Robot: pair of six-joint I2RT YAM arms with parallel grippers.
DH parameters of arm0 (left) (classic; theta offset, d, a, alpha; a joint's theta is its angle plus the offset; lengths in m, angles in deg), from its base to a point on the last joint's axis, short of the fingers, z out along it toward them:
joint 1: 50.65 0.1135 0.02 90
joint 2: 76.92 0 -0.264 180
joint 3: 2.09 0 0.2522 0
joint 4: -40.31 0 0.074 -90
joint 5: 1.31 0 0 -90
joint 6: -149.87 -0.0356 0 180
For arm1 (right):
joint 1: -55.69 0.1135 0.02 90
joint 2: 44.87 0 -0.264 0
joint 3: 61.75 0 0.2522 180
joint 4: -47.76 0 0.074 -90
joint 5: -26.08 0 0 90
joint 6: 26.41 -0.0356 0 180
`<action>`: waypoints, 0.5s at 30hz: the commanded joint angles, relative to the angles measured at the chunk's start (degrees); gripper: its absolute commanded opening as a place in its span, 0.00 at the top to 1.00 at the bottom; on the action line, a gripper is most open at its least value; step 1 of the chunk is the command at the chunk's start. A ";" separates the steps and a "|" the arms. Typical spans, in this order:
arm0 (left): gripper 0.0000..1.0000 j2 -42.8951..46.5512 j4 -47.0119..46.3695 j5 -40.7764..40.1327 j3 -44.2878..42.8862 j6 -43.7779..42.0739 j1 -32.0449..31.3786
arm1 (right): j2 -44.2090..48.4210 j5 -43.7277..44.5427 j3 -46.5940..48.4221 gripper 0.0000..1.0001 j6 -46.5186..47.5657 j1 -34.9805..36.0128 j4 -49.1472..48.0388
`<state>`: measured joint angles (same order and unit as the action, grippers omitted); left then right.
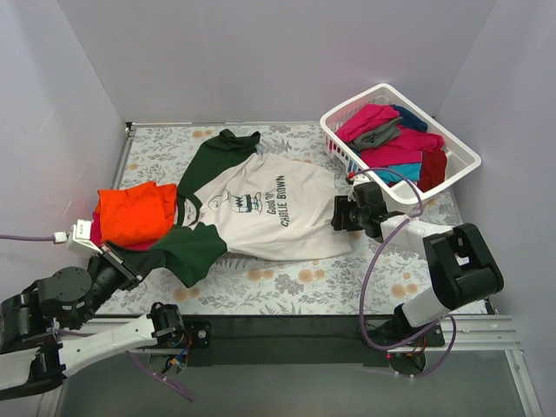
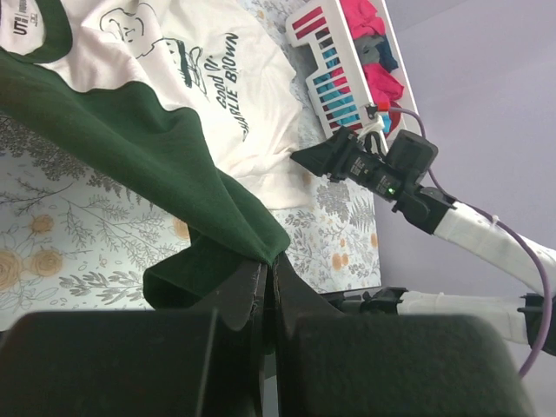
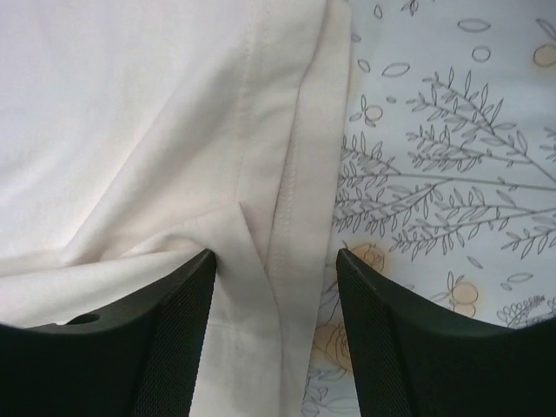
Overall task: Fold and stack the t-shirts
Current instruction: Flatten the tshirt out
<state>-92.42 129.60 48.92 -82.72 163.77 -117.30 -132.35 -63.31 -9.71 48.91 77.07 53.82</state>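
The left jaws are pinched shut on the limp dark green sleeve [image 2: 156, 148]. The right jaws stand open astride the stitched hem [image 3: 300, 174] of the cream shirt [image 1: 278, 208], spread on the desk [image 1: 287, 282]. I'd say the first fold is being set up, and next the right must close on that hem. An orange shirt [image 1: 135, 213] lies at the left, and others fill the slatted basket [image 1: 334, 139].

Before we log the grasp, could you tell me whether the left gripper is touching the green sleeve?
Touching. The left wrist view shows the left gripper shut, jaws pinching the edge of the green sleeve.
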 commanded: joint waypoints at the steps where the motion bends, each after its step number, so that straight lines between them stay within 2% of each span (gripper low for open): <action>1: 1.00 -0.40 1.47 0.66 0.60 -0.89 1.26 | 3.97 -0.87 -2.24 0.47 -0.79 1.54 5.07; 6: 1.00 -1.72 0.42 1.45 2.18 -0.98 1.35 | 11.36 3.43 -6.11 0.46 -1.76 4.71 5.94; 10: 1.00 -1.46 -0.12 1.54 2.62 -1.33 1.35 | 17.77 3.53 -9.27 0.46 -2.29 6.21 6.47; 15: 1.00 -1.10 -1.08 2.06 3.50 -1.42 1.35 | 17.09 4.23 -9.63 0.46 -1.94 6.30 6.56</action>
<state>-92.62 129.82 50.43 -79.84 163.42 -116.36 -114.73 -60.65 -19.02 47.23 83.08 60.20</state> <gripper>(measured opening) 0.022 0.541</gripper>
